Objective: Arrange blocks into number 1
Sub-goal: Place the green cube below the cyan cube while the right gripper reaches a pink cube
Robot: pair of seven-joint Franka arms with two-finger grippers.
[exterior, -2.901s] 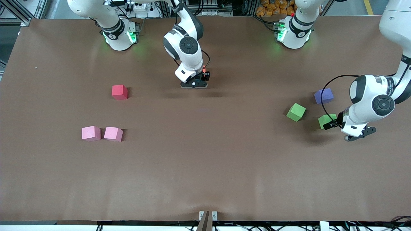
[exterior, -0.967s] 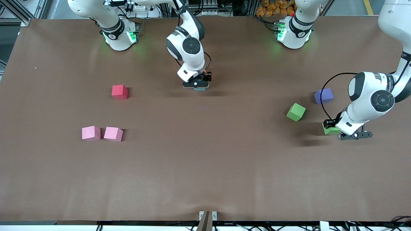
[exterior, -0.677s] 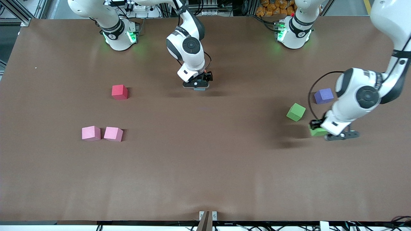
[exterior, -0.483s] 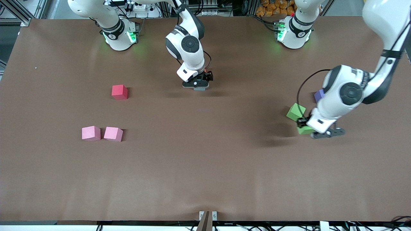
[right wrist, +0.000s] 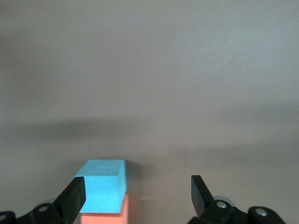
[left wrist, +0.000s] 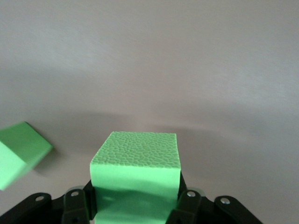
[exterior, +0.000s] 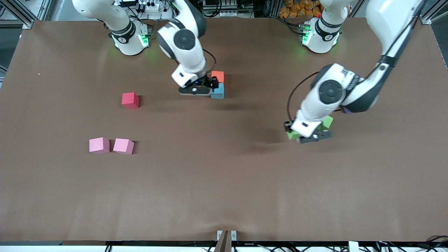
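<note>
Left gripper (left wrist: pixel 133 205) clamped on matte green foam cube (left wrist: pixel 135 175), over bare table — light, slightly squashy; flat opposite faces suit grip. Right gripper (right wrist: pixel 135 193) spread wide beside touching light-blue cube (exterior: pixel 217 91) and orange cube (exterior: pixel 217 76).

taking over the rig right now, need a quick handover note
Left gripper: shut on a green block, in the air above the table.
Right gripper: open, just beside the blue block.
Done: orange block and blue block touch in a file, blue nearer the front camera.
Left: add the held green block, the second green block and one of the pink blocks to make five in a line.
</note>
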